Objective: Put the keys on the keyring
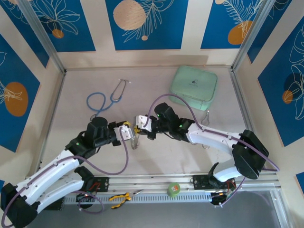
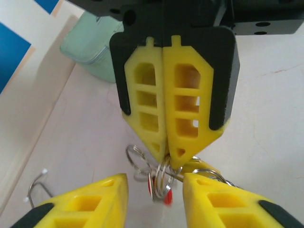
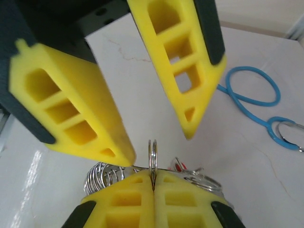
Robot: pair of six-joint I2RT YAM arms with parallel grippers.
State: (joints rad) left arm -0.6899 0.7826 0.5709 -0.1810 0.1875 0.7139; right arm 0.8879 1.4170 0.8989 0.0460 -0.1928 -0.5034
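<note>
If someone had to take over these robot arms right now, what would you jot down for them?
Right gripper: shut on the keyring, pinching it edge-on.
Left gripper: open, a finger on either side of the ring, gripping nothing.
Keys: a silver bunch hangs at the ring between the two grippers.
Done: the ring is gripped and facing the left gripper.
Left: threading; I can't tell whether any key is off the ring.

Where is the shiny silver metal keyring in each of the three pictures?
Top external: the silver metal keyring is near the picture's middle, just below the right gripper.
Left wrist: low centre, under that shut gripper.
Right wrist: low centre, standing on edge, pinched in that gripper.
Shared landmark: the right gripper's shut yellow fingers.
</note>
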